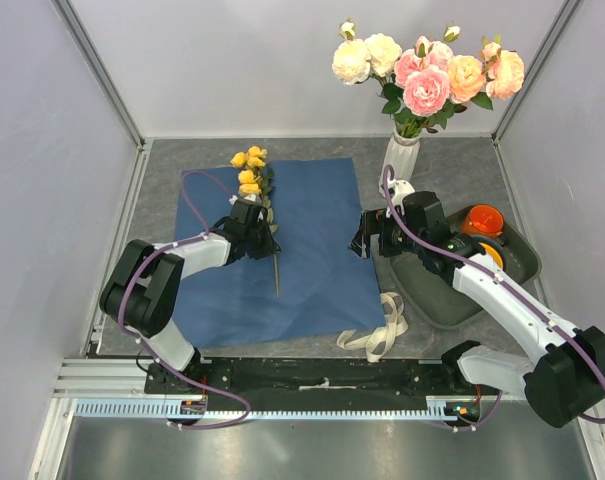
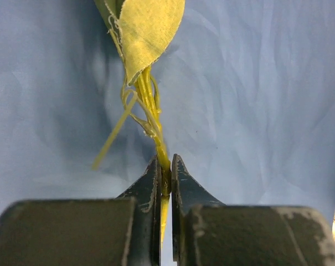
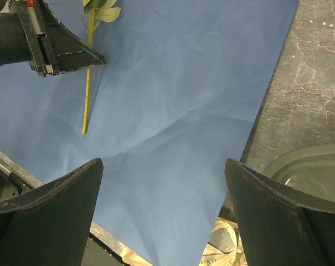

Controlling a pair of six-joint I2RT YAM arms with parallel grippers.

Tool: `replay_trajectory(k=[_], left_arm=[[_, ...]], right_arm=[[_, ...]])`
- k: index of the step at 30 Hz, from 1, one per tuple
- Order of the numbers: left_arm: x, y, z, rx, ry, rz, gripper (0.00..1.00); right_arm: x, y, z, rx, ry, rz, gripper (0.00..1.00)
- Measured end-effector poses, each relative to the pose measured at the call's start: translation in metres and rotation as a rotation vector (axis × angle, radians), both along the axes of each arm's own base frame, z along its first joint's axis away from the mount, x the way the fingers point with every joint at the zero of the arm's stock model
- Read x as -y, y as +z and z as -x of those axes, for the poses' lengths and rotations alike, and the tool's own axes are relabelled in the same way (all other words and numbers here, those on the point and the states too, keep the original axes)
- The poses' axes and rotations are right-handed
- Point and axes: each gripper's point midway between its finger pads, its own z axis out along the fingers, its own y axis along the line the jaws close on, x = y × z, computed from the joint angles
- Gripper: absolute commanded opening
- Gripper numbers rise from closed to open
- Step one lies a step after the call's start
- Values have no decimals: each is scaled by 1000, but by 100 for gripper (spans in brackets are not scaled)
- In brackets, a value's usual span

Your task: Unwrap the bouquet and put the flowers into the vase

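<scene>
The yellow rose stem (image 2: 151,105) is clamped between the left fingers (image 2: 147,191) where it lies on the blue paper sheet (image 1: 317,230). It is well apart from the white ribbed vase (image 1: 401,160), in which the pink and cream roses (image 1: 422,75) are already stood, and the right fingers (image 3: 51,205) are held spread wide above the paper with nothing between them. Because the slim stem is caught only at the very fingertips, it could be twisted or let slip once lifted. Its yellow heads (image 1: 250,170) could also be swung downward, so that the crowded vase mouth is missed or the vase is tipped.
</scene>
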Motion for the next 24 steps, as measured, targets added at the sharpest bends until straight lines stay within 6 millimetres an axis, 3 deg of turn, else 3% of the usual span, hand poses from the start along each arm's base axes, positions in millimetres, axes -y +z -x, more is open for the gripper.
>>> replay_trajectory(k=[6, 10, 12, 16, 19, 24], left_arm=[[14, 16, -1, 26, -60, 62, 2], [34, 70, 6, 138, -157, 206, 2], [44, 117, 12, 248, -224, 296, 2], [47, 184, 36, 432, -312, 405, 2], [45, 216, 62, 542, -377, 471, 2], [47, 245, 109, 644, -519, 593, 2]], right_arm=[[-5, 1, 4, -21, 13, -30, 98], [-13, 5, 7, -49, 31, -72, 98], [-18, 15, 6, -48, 39, -106, 98], [-32, 42, 1, -18, 66, -184, 98], [-48, 73, -2, 26, 117, -289, 98], [-84, 119, 11, 107, 241, -446, 92]])
